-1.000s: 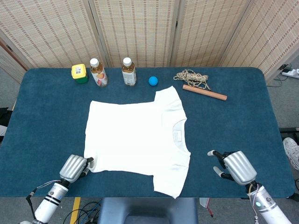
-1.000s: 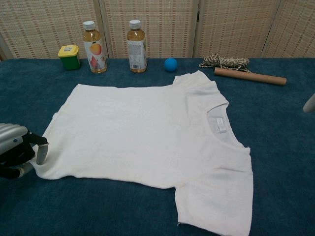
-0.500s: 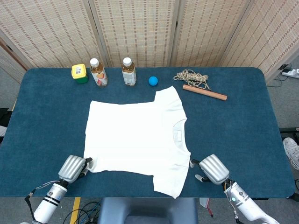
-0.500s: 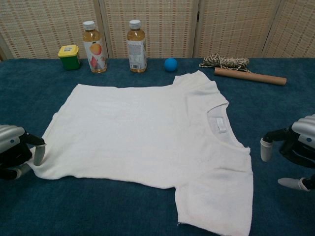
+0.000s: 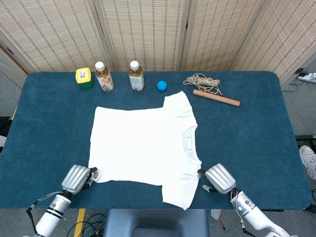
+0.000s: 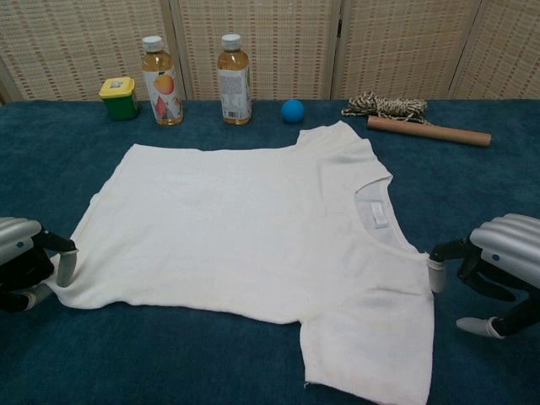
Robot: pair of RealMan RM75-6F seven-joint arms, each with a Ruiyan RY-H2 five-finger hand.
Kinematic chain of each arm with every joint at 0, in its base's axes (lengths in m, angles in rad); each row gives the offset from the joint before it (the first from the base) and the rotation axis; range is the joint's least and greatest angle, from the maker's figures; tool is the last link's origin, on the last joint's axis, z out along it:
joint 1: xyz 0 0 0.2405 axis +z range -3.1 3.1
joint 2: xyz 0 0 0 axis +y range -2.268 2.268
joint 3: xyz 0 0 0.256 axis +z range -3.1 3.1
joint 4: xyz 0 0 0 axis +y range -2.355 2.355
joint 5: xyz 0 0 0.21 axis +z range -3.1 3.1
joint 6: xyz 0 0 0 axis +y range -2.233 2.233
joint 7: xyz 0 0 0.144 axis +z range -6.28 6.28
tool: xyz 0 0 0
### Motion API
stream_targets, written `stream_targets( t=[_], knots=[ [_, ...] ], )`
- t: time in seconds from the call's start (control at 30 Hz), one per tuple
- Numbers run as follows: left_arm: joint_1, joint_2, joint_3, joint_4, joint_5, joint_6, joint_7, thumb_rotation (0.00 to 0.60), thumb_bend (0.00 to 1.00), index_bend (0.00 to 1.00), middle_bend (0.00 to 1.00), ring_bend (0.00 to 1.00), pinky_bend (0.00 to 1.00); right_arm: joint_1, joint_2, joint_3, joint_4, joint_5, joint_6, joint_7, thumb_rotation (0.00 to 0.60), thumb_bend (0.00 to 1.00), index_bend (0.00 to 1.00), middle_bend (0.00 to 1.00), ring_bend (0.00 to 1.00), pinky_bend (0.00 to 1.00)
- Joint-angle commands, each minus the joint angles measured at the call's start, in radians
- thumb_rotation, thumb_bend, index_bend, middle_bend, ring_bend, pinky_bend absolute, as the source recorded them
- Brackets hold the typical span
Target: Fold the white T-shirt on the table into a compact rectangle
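Woven cane screens stand behind a table covered in deep blue, carpet-like cloth. On it the white T-shirt lies spread flat in the middle, its collar and neck label toward the right, one short sleeve pointing far and the other near. The fabric looks soft and matte, with light wrinkles.

At the near left corner of the hem, the left hand, silver-ribbed on the back with dark fingers, has a pale fingertip touching the cloth edge; whether it grips the cloth I cannot tell. The right hand sits at the near sleeve's shoulder edge, fingers apart, holding nothing.

Along the far side stand a small yellow-lidded green jar, two capped bottles of amber drink, a blue ball, a tangle of rope and a wooden rod.
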Motion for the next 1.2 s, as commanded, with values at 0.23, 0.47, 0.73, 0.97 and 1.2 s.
stream_targets(
  t=[0.23,0.47,0.73,0.97,1.2],
  knots=[
    [0.002,0.001,0.000,0.002,-0.004,0.001,0.001,0.600,0.57,0.62,0.96,0.91,1.00,0.025,-0.049,0.000,0.056,0.013,-0.007,0.009,0.600,0.21,0.47,0.89,0.88,0.94],
    [0.008,0.001,0.000,0.008,-0.009,0.005,-0.004,0.600,0.57,0.62,0.96,0.91,1.00,0.042,-0.075,-0.002,0.081,0.024,-0.021,0.005,0.600,0.21,0.47,0.89,0.88,0.94],
    [0.009,-0.002,-0.003,0.014,-0.011,0.006,-0.009,0.600,0.57,0.62,0.96,0.91,1.00,0.063,-0.102,0.003,0.101,0.041,-0.035,0.005,0.600,0.25,0.47,0.89,0.88,0.94],
    [0.009,-0.003,-0.002,0.016,-0.012,0.004,-0.009,0.600,0.57,0.62,0.96,0.91,1.00,0.078,-0.123,0.010,0.114,0.052,-0.035,0.011,0.600,0.32,0.47,0.89,0.89,0.94],
    [0.010,-0.003,-0.002,0.017,-0.013,0.002,-0.010,0.600,0.57,0.62,0.96,0.91,1.00,0.084,-0.131,-0.001,0.121,0.056,-0.037,0.019,0.600,0.42,0.50,0.90,0.90,0.94]
  ],
)
